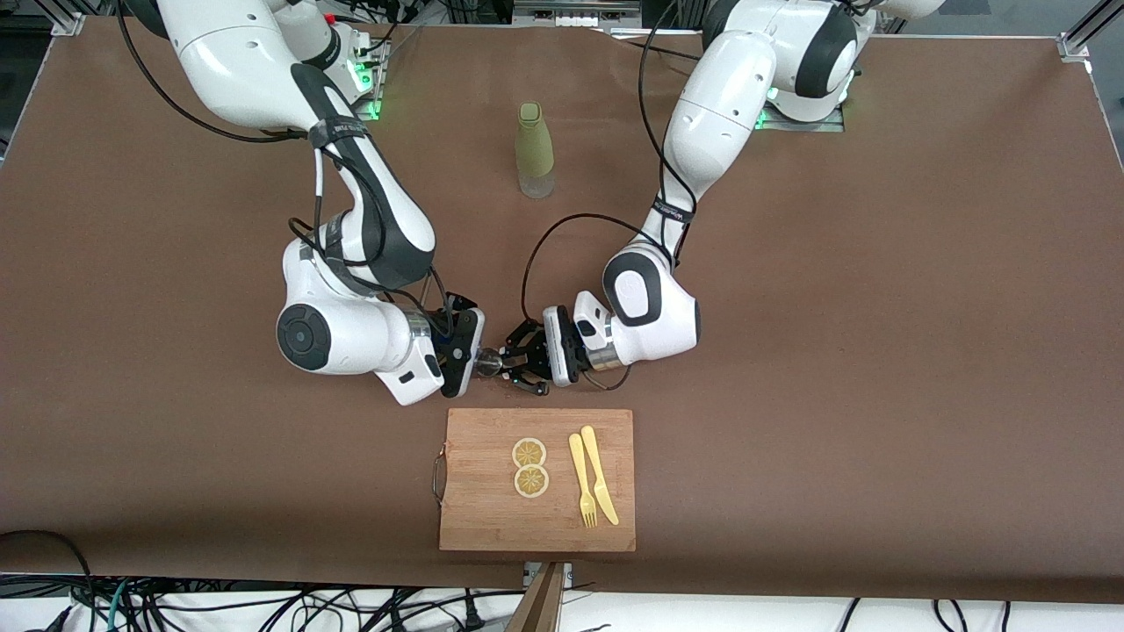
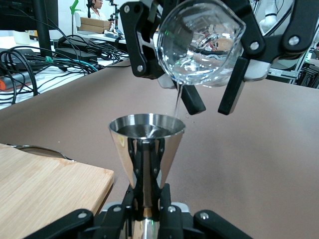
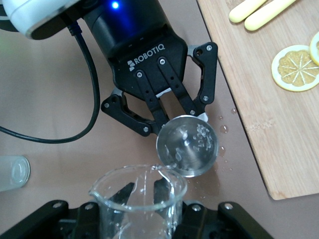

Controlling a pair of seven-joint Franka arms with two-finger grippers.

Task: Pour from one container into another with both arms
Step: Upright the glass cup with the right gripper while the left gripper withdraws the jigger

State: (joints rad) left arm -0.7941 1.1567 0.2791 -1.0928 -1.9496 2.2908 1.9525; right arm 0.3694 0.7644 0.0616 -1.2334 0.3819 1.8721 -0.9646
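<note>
My right gripper [image 1: 470,353] is shut on a clear glass beaker [image 3: 139,199], tilted with its spout over a steel jigger [image 2: 147,134]. A thin stream of water [image 2: 177,99] runs from the beaker [image 2: 199,45] into the jigger's cup. My left gripper [image 1: 504,362] is shut on the jigger's narrow waist and holds it upright, just above the brown table. In the front view both grippers meet tip to tip beside the cutting board's edge, with the jigger [image 1: 488,359] between them and the beaker mostly hidden by the right hand.
A wooden cutting board [image 1: 479,518] lies nearer the front camera, carrying two lemon slices [image 1: 529,453], a yellow fork [image 1: 581,483] and a knife [image 1: 600,474]. A green bottle [image 1: 535,149] stands toward the robots' bases. Water droplets [image 3: 224,129] dot the table by the jigger.
</note>
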